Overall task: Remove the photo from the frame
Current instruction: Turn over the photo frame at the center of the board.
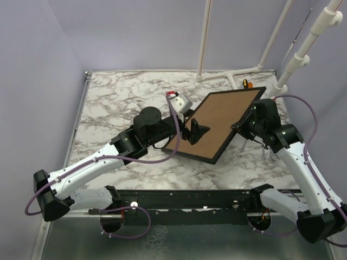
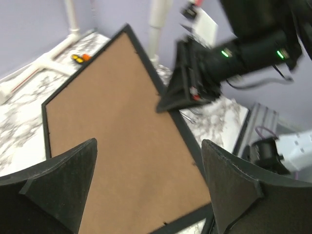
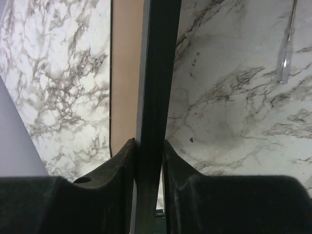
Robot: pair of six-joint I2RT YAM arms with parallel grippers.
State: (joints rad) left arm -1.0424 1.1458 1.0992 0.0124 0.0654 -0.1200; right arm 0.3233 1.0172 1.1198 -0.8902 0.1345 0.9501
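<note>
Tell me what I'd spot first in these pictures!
The big frame grabs the eye: it sits right of the middle of the marble table, with its brown back facing up. The right pincer pinches its thin black edge. The left pincer hangs wide open over the brown back.

So the frame (image 1: 219,123) sits right of centre over the worktop (image 1: 119,97), back facing up and turned cornerwise. Its right edge is pinched in the right tool (image 1: 245,120), and the left tool (image 1: 194,130) hangs over its left half. A pipe stand (image 1: 238,73) runs along the far edge behind it. A thin screwdriver (image 3: 285,53) lies on the worktop beside the frame's right edge.
</note>
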